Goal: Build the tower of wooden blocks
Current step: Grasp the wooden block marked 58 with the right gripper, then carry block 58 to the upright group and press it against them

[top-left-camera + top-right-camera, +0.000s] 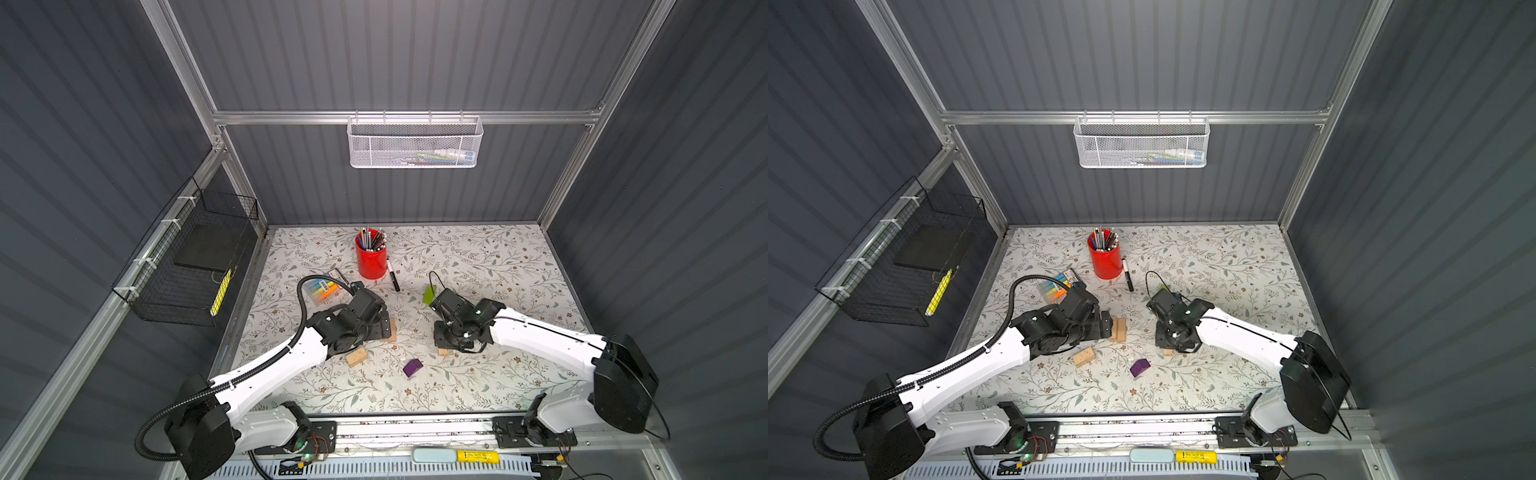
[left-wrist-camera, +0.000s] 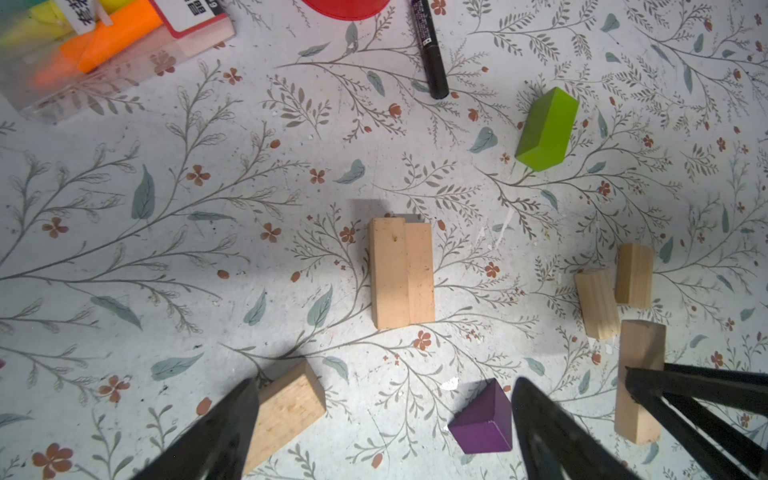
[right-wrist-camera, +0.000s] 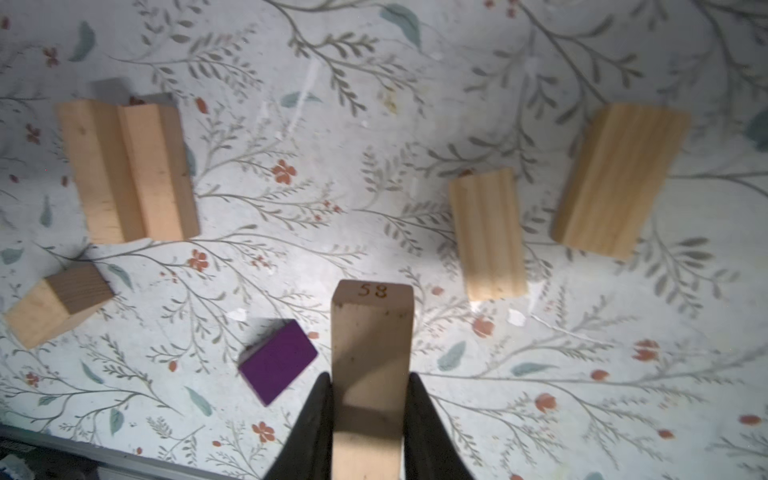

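Two pale wood blocks lie side by side on the floral table, which is all there is of the tower. My left gripper hangs open above them, holding nothing; in a top view its fingers partly cover the pair. My right gripper is shut on a wood block marked 58, low over the table right of centre. A purple block lies in front. A lime-green block lies behind the right wrist. A loose wood block sits front left, and two more lie beside the held one.
A red pencil cup stands at the back, with a black marker lying beside it. A highlighter pack lies behind the left arm. A white mesh basket hangs on the back wall and a black wire basket on the left wall.
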You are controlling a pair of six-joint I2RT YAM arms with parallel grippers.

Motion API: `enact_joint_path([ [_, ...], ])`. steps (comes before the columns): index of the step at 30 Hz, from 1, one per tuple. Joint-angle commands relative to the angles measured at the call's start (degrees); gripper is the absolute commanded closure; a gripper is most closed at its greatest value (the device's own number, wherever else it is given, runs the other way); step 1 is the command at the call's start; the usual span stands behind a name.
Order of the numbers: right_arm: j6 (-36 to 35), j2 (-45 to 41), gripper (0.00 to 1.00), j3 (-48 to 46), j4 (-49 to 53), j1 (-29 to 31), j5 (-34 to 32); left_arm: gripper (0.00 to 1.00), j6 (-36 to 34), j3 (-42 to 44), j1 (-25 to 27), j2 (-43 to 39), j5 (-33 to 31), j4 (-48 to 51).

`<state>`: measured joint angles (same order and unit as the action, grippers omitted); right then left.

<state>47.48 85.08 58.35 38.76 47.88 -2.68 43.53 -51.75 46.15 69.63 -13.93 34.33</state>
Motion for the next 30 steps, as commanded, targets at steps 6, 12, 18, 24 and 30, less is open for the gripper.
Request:
enact_joint_path([
  [6,-1.4,10.9,0.80,11.0,-3.8,2.7,2.5,0.07,-0.9,0.8,-3.1,-1.5,0.9,3.9],
  [12,-0.9,17.0,0.80,16.1,-6.2,3.7,3.2,0.07,-0.6,1.8,-4.7,-2.0,-0.1,4.6],
  [18,-1.6,22.2,0.80,20.3,-6.8,4.2,2.9,0.07,0.5,2.9,-6.0,-2.9,-1.2,5.0],
  [24,-2.7,25.6,0.80,23.0,-5.9,4.1,1.0,0.06,1.2,3.4,-6.0,-3.8,-3.3,6.6],
  [30,-3.5,28.6,0.80,25.4,-5.5,4.1,0.7,0.03,1.5,3.7,-6.0,-4.4,-4.3,7.2],
])
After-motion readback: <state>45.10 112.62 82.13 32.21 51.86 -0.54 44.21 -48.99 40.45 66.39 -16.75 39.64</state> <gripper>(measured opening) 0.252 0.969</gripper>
